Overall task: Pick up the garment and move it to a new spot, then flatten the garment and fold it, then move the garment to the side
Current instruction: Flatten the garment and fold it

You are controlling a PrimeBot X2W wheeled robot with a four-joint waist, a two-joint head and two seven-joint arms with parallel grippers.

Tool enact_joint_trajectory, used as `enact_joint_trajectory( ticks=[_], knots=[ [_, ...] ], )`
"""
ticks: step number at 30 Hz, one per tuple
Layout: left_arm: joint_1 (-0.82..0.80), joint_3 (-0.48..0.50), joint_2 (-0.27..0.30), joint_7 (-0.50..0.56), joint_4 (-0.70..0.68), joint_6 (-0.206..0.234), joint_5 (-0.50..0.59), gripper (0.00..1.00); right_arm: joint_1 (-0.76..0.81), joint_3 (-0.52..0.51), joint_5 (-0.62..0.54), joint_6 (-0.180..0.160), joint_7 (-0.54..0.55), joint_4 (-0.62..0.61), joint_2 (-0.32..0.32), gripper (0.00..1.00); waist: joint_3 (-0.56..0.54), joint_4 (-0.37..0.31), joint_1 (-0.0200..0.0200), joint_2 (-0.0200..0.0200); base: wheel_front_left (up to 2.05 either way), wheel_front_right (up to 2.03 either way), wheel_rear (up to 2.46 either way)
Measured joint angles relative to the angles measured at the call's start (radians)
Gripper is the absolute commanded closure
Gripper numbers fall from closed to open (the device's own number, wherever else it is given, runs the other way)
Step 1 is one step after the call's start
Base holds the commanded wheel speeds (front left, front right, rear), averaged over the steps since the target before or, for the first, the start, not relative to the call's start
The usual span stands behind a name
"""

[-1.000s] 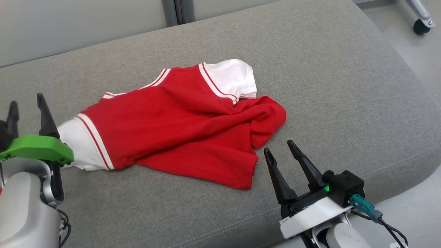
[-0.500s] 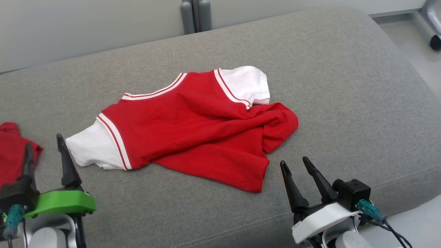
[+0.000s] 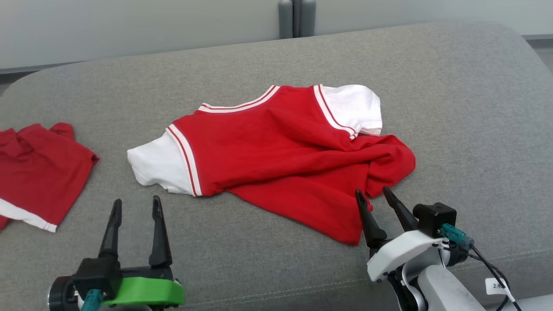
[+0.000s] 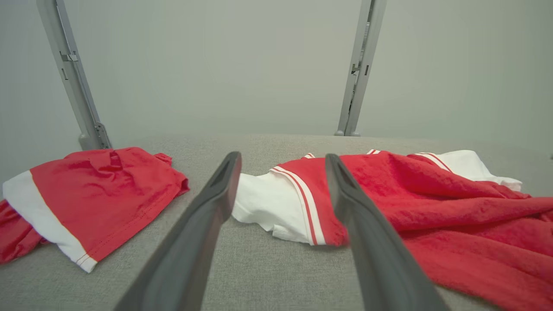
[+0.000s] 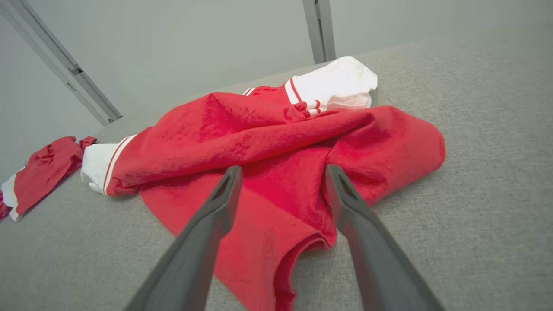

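Grey woven fabric covers the wide cushion (image 3: 475, 108) that carries everything; it has rounded corners and a seam along the front edge. Behind it stands a plain pale wall (image 3: 129, 26) with a grey metal post (image 3: 297, 17). At the far left lies a second red cloth (image 3: 39, 172) with a white hem, crumpled. Next, the left gripper (image 3: 136, 205) hangs above the bare cushion, its jaws spread wide with nothing between them. The garment (image 3: 281, 147), a red shirt with white sleeves and striped trim, lies wrinkled in the middle of the cushion, one white sleeve (image 3: 153, 166) pointing to the left gripper. At the right, the right gripper (image 3: 371, 192) has its jaws wide open too, the tips over the garment's lower red edge, gripping nothing.
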Motion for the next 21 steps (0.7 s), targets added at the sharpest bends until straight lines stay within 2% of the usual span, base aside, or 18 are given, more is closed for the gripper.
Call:
enact_joint_trajectory(
  ticks=[6, 13, 18, 19, 20, 21],
  knots=[
    [0.011, -0.065, -0.006, 0.000, 0.010, -0.013, 0.031, 0.00, -0.064, -0.008, 0.018, 0.000, 0.000, 0.116, -0.008, 0.00, 0.007, 0.048, 0.0000, 0.0000, 0.00, 0.00, 0.00],
    [0.004, -0.131, -0.008, 0.000, 0.025, -0.022, 0.052, 0.00, -0.259, 0.002, 0.063, 0.000, 0.041, 0.420, -0.047, 0.00, 0.030, 0.100, 0.0000, 0.0000, 0.00, 0.00, 0.00],
    [-0.006, -0.151, -0.008, 0.000, 0.035, -0.021, 0.050, 0.00, -0.339, 0.063, 0.071, 0.000, 0.105, 0.534, -0.052, 0.00, 0.049, 0.130, 0.0000, 0.0000, 0.00, 0.00, 0.00],
    [-0.007, -0.152, -0.008, 0.000, 0.037, -0.021, 0.049, 0.00, -0.350, 0.075, 0.073, 0.000, 0.114, 0.549, -0.054, 0.15, 0.053, 0.135, 0.0000, 0.0000, 0.00, 0.00, 0.00],
    [-0.007, -0.155, -0.008, 0.000, 0.039, -0.020, 0.049, 0.00, -0.361, 0.086, 0.073, 0.000, 0.116, 0.562, -0.057, 0.51, 0.056, 0.140, 0.0000, 0.0000, 0.00, 0.00, 0.00],
    [-0.007, -0.156, -0.008, 0.000, 0.040, -0.018, 0.047, 0.00, -0.370, 0.096, 0.071, 0.000, 0.114, 0.573, -0.063, 1.00, 0.060, 0.144, 0.0000, 0.0000, 0.00, 0.00, 0.00]
  ],
)
